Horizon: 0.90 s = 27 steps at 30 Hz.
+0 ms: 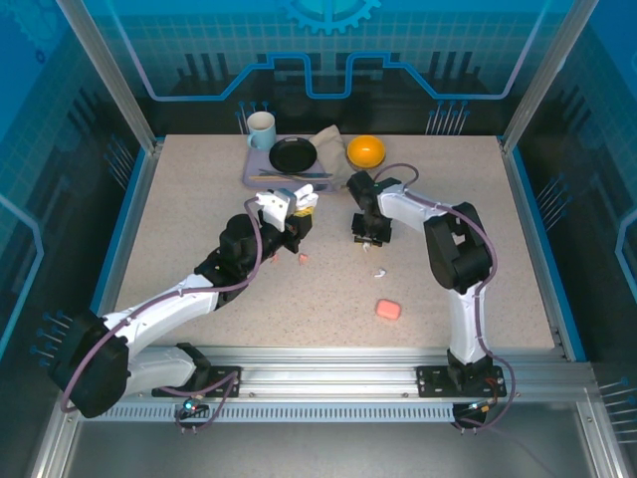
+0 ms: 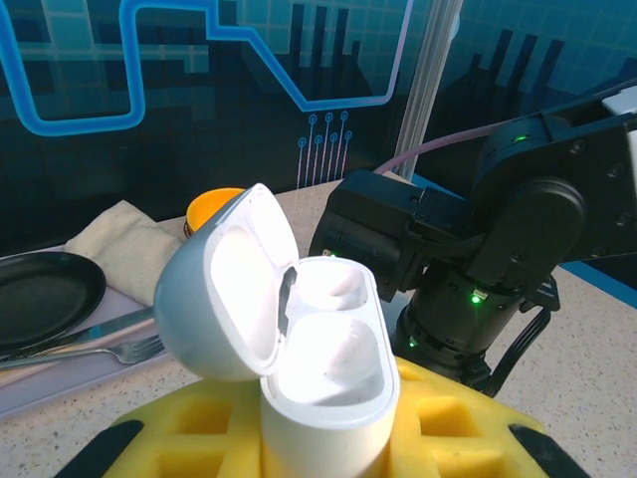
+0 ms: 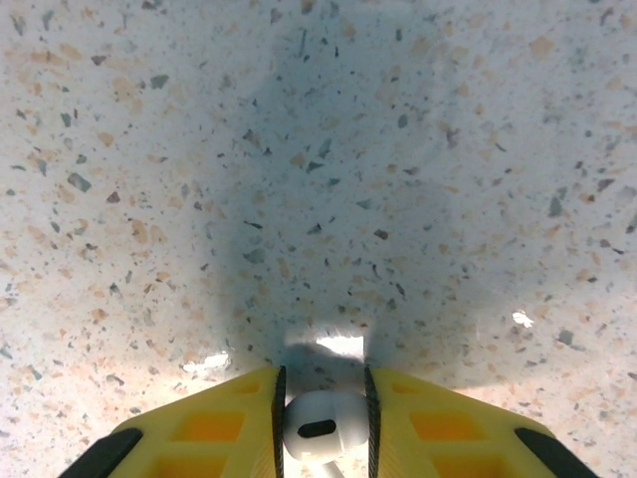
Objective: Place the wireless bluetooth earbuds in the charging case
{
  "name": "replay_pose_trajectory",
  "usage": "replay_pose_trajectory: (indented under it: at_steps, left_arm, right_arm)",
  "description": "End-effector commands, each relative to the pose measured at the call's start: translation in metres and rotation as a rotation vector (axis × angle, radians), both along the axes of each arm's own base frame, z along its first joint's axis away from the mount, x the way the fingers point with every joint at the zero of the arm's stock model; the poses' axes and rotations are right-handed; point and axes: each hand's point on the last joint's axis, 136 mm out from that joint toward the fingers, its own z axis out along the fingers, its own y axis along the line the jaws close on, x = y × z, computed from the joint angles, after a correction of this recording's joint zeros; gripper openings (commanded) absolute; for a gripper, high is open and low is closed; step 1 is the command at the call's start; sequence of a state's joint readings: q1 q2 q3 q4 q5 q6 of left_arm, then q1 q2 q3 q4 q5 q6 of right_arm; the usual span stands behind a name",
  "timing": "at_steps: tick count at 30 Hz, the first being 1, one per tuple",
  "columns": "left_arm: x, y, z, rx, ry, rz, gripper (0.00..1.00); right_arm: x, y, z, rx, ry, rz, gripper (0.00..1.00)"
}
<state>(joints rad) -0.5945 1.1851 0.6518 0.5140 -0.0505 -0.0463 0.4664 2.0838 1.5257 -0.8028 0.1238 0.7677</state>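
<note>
A lavender rectangular plastic tray (image 1: 254, 171) lies on the speckled beige table (image 1: 179, 219), just beyond the left gripper (image 1: 297, 207). It carries a round black plate (image 1: 293, 154), a metal fork (image 2: 109, 351) and, farthest from that gripper, a pale blue ceramic mug (image 1: 261, 129). A crumpled beige cloth (image 1: 326, 142) and a round orange bowl (image 1: 365, 151) sit beyond the right gripper (image 1: 366, 239)

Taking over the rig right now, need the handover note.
Left end effector: shut on the white case, lid open; wells look empty.
Right end effector: shut on a white bud, low over the table.
Loose on the table: two pink buds, second white bud, pink case, which looks closed.
Done: white case open, one bud gripped.
Left: seat that bud, then the rest; pink case not yet opened.
</note>
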Motion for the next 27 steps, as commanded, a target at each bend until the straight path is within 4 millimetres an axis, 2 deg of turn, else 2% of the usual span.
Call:
replay_pose_trajectory:
  at_steps: [1,6,10,15,23,27]
  left_arm:
    - [0.004,-0.003,0.025,-0.036,-0.06,-0.012,0.0]
    - [0.005,-0.004,0.03,-0.037,-0.072,-0.014,0.0]
    - [0.005,-0.005,0.035,-0.037,-0.082,-0.018,0.0]
    - [0.004,-0.009,0.045,-0.028,-0.119,-0.043,0.0]
    - [0.003,-0.031,0.074,-0.062,-0.179,-0.156,0.0]
    - [0.006,-0.046,0.092,-0.088,-0.207,-0.216,0.0]
  right_arm:
    - [0.004,0.004,0.03,0.048,-0.08,-0.018,0.26]
    - [0.01,0.005,0.069,0.113,-0.188,-0.037,0.26]
    - [0.016,0.007,0.113,0.193,-0.309,-0.044,0.26]
    - [0.02,0.006,0.189,0.316,-0.536,-0.053,0.28]
    - [0.01,-0.001,0.328,0.542,-0.988,-0.055,0.29]
    - [0.001,-0.001,0.379,0.658,-1.16,-0.038,0.3]
